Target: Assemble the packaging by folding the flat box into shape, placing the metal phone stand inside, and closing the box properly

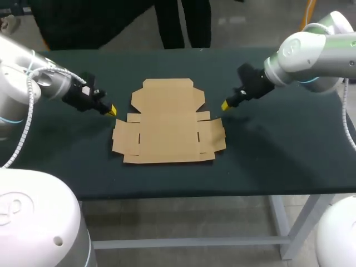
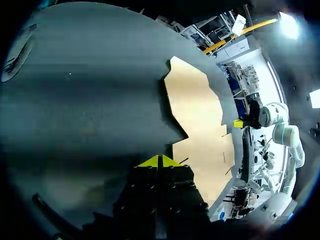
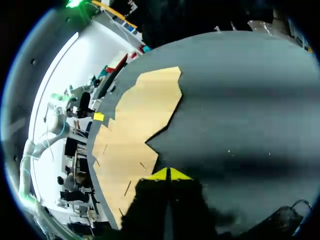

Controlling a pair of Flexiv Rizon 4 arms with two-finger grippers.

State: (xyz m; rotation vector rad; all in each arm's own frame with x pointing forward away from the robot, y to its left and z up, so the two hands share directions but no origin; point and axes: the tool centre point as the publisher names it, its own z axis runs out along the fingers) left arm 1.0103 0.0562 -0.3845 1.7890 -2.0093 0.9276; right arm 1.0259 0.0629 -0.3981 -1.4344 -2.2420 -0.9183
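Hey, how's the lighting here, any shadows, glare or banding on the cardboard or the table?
Head view: cardboard evenly lit, no glare; faint shadow on the table below the right arm. Left wrist view: dark bands cross the table, cardboard bright. Right wrist view: the same bands on the table.

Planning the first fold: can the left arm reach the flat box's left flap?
Probably yes. The left claw hangs right beside the flat box, with only bare table between them. It is shut, so it would have to open to grip.
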